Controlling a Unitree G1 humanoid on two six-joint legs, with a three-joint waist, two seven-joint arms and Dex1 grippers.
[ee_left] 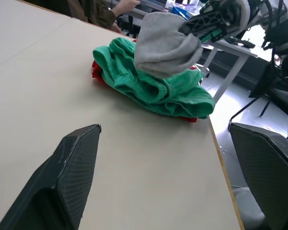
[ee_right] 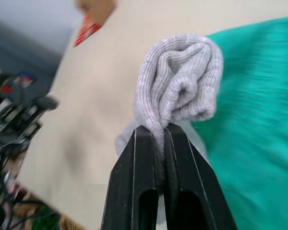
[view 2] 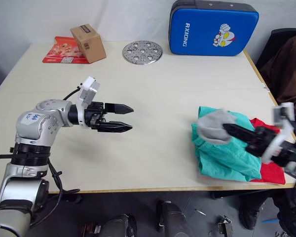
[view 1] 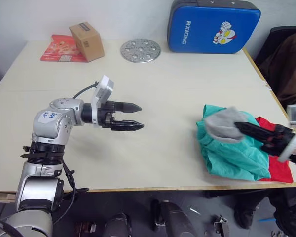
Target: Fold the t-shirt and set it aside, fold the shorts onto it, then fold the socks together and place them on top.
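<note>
The bundled grey socks (view 1: 224, 123) hang just above the teal shorts (view 1: 227, 154), and my right gripper (view 1: 240, 129) is shut on them. The shorts lie folded on the red t-shirt (view 1: 281, 170), which peeks out at the table's right front edge. From the right wrist the socks (ee_right: 178, 91) bulge out past my black fingers (ee_right: 144, 163), clamped on the knit. My left gripper (view 1: 138, 117) hovers open over the middle left of the table, well away from the clothes. Seen from the left wrist, the socks (ee_left: 165, 44) sit over the shorts (ee_left: 153, 84).
At the back of the table (view 1: 163, 79) stand a cardboard box (view 1: 87, 41), a red packet (view 1: 61, 48), a round metal disc (view 1: 140, 50) and a blue case (view 1: 213, 26). A person in a dark jacket (view 1: 286, 59) is beyond the right edge.
</note>
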